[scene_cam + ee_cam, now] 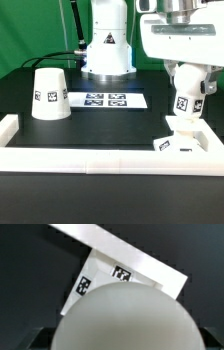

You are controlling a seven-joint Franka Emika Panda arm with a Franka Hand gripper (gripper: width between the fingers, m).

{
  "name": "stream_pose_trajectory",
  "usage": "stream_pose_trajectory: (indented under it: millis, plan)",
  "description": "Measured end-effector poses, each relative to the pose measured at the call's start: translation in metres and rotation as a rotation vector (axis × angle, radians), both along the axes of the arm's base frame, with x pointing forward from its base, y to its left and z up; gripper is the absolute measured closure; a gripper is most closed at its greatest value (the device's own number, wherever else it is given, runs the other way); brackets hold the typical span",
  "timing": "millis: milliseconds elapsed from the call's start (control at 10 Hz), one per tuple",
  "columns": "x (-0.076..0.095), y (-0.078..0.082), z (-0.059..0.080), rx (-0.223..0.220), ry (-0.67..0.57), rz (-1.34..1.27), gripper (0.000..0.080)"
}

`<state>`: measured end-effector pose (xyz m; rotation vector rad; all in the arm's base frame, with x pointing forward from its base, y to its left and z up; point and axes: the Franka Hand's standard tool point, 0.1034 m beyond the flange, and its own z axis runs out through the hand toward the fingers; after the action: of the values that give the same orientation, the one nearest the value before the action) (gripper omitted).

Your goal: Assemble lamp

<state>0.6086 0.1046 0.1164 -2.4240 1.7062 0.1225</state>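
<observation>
My gripper [186,84] is shut on the white bulb [183,102] and holds it upright, round end up between the fingers, neck down. The neck stands over the small square base [178,143], which lies near the front rail at the exterior view's right; I cannot tell if they touch. The tapered shade [48,93] stands alone at the exterior view's left. In the wrist view the bulb [120,317] fills the lower picture between my gripper's [120,343] dark fingers [40,339], and the tagged base [98,283] shows beyond it.
The marker board [106,100] lies flat mid-table in front of the robot's base. White border rails [90,157] run along the front and both sides; a rail [130,256] passes just beyond the base in the wrist view.
</observation>
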Motion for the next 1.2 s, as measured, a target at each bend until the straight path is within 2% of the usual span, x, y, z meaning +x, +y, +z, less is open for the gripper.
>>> stream_pose_trajectory:
  millis: [300,400,600,800,1200]
  plan:
    - [-0.0002,0.0024,-0.0004,0.011,0.012,-0.065,0.0220]
    - [-0.0002,0.0024,-0.0005,0.011,0.010,-0.052,0.0118]
    - [-0.0015,0.0026,-0.0008,0.005,0.009,-0.002,0.0103]
    - [-0.0039,0.0034,-0.0004,-0.036,-0.014,0.307,0.0101]
    - [-0.0038,0.0014,-0.0007,-0.048,-0.081,0.694,0.0101]
